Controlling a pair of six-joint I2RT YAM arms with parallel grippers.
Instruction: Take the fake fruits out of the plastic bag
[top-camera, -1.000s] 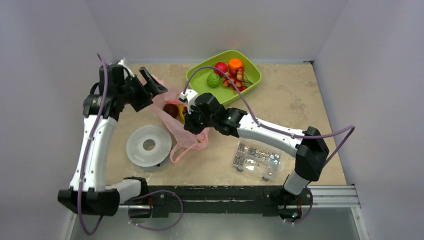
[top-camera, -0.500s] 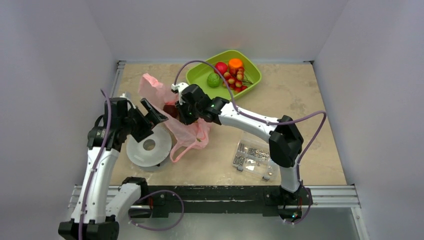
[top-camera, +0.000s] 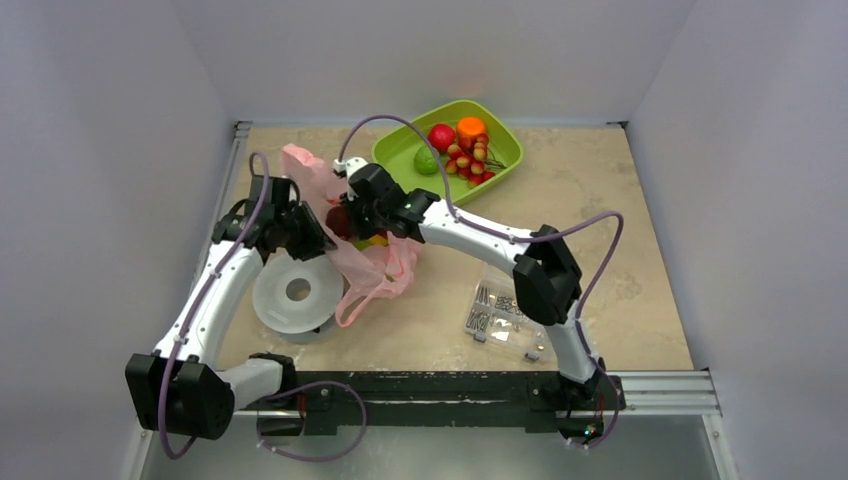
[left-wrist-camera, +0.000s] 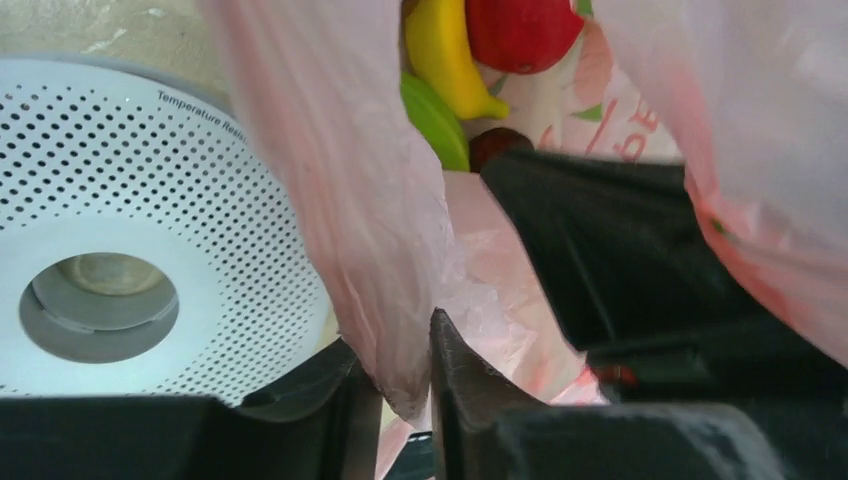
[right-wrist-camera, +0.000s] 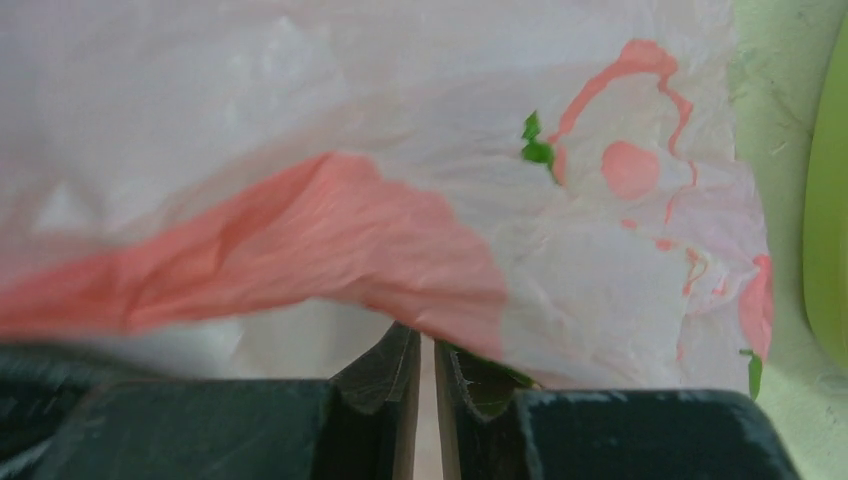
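The pink plastic bag (top-camera: 306, 172) is open between both grippers at the middle left of the table. My left gripper (top-camera: 308, 238) is shut on a fold of the bag's edge (left-wrist-camera: 400, 330). My right gripper (top-camera: 350, 212) is shut on nothing in the bag's mouth, and the film (right-wrist-camera: 400, 200) drapes over its jaws. Through the bag's mouth I see a yellow banana (left-wrist-camera: 445, 55), a red fruit (left-wrist-camera: 520, 30) and a green fruit (left-wrist-camera: 440, 125). From above, a dark red fruit (top-camera: 340, 222) shows inside the bag.
A green tray (top-camera: 505, 140) at the back holds a red apple (top-camera: 441, 136), an orange (top-camera: 471, 127), a green fruit (top-camera: 427, 160) and small red berries. A white perforated disc (top-camera: 297, 291) lies under the left gripper. A clear parts box (top-camera: 510, 318) sits front right.
The left arm swung from the back left in to the bag, and its wide-open jaws closed on the bag's edge. The right gripper moved back and left.
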